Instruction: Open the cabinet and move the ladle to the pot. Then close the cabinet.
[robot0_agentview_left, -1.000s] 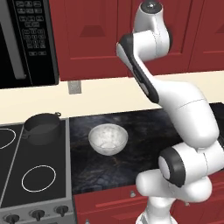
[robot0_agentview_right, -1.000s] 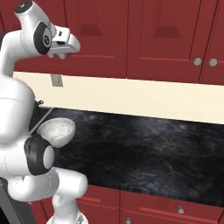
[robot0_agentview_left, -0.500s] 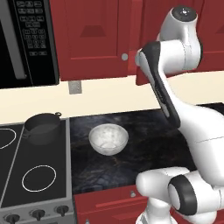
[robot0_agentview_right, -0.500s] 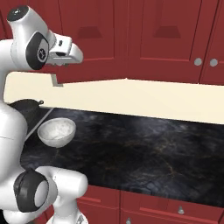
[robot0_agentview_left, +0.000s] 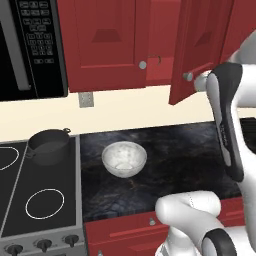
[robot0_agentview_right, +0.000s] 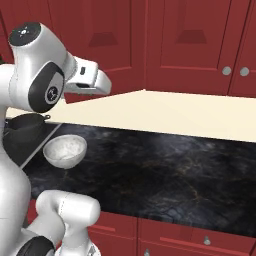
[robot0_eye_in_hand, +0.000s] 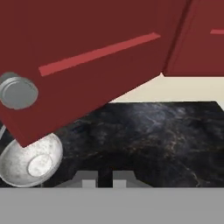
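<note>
The dark red cabinet (robot0_agentview_left: 150, 45) with its tall recessed-panel doors is standing partly open: its right-hand door (robot0_agentview_left: 200, 47) is swung outward, with its small round silver knob (robot0_agentview_left: 188, 76) near the lower edge, while the left-hand door (robot0_agentview_left: 107, 42) is sitting shut. So the opening step looks begun, and perhaps done, though the gap between the doors is showing only a red interior and a thin dark hook, likely the ladle's end.

The slim brown wooden-looking ladle cannot be fully made out inside that gap, so its exact place cannot be told; it is judged to be waiting in the cabinet. The small round dark grey metal pot (robot0_agentview_left: 48, 146) with little loop handles is sitting on the stove (robot0_agentview_left: 30, 200), left of the pale speckled glassy bowl (robot0_agentview_left: 124, 159) on the dark marbled tabletop (robot0_agentview_left: 175, 155), and nothing is lying in it as far as can be seen.

The gripper (robot0_eye_in_hand: 104, 178) is hovering just below the swung door, its jaws open and holding nothing, with the knob (robot0_eye_in_hand: 17, 92) off to one side in the hand view.

Fetching the ladle, placing it in the pot and shutting the door are all judged to be remaining.
</note>
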